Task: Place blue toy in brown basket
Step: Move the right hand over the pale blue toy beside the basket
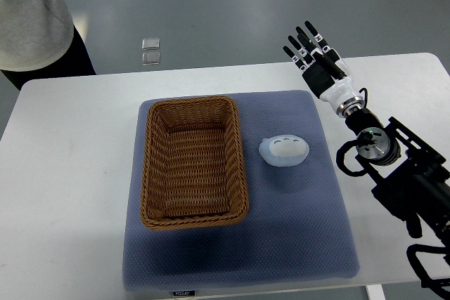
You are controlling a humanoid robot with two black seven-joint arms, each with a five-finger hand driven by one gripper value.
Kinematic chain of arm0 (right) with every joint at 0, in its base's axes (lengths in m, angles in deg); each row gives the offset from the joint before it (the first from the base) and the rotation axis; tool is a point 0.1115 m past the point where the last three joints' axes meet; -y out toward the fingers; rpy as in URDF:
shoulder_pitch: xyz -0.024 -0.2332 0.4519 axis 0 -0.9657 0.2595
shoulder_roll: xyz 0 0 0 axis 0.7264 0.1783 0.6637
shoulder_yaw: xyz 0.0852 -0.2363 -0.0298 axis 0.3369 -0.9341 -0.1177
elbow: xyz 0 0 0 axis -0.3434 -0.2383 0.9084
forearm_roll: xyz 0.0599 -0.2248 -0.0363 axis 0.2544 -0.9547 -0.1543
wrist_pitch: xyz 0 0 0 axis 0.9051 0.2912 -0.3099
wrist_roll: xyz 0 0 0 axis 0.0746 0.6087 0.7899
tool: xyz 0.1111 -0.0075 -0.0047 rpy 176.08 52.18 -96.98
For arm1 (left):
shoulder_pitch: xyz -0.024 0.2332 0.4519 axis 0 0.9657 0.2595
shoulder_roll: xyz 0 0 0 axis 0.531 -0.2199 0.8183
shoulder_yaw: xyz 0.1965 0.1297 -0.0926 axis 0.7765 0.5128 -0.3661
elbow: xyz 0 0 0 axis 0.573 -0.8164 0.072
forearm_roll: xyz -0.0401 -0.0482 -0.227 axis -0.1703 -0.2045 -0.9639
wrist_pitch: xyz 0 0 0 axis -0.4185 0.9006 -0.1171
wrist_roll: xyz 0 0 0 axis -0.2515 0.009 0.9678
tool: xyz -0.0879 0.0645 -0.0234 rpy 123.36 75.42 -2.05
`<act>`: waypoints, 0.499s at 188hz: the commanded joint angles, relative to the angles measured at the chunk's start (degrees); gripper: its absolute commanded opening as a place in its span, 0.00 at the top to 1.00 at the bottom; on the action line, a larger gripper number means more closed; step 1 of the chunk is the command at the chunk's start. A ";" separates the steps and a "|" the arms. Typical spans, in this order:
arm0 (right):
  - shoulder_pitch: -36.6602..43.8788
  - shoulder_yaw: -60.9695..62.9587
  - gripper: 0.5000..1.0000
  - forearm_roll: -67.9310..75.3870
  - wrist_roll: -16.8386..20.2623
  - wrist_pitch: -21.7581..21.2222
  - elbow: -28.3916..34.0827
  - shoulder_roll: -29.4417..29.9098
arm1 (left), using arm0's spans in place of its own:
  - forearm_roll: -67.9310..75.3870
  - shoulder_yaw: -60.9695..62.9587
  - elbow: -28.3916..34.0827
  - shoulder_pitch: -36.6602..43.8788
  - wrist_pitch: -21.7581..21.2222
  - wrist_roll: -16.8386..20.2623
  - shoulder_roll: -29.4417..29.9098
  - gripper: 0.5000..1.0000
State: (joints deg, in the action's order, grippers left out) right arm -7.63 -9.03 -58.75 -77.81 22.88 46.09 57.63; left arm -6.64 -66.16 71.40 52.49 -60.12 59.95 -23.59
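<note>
Our right hand (pixel 314 48) hovers with fingers spread and empty over the white table's (pixel 70 145) far edge. The pale blue rounded toy (pixel 284 150) lies on the blue-grey mat (pixel 295 230) just beside the brown woven wicker basket (pixel 193 161), an easy reach, we judge

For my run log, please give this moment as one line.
right hand: open, raised beyond mat | pale blue oval toy: on mat, right of basket | brown woven wicker basket: empty | left: unseen

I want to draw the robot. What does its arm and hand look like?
The right hand has black fingers with small white marks and a black-and-white palm. A silver ring joins it to the black arm, which has round joints, a thin looping cable and a tiny green light.
</note>
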 commanded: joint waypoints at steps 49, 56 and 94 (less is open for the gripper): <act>0.43 -2.82 0.18 -0.27 0.09 -0.29 0.09 -0.23 | 0.09 0.15 -0.35 0.07 0.44 0.00 0.00 0.00; 0.61 -3.96 0.18 -0.89 0.17 -0.55 0.18 -0.76 | 0.09 0.15 -0.26 0.07 0.44 -0.09 0.00 0.00; 10.27 -12.57 0.18 -15.21 2.72 -4.95 2.20 -11.83 | 0.09 0.33 -0.26 -0.02 0.44 0.00 0.00 0.00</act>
State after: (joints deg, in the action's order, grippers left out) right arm -3.81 -17.06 -65.95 -77.29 19.63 47.74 51.33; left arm -6.55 -66.00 71.21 52.52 -59.68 59.94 -23.59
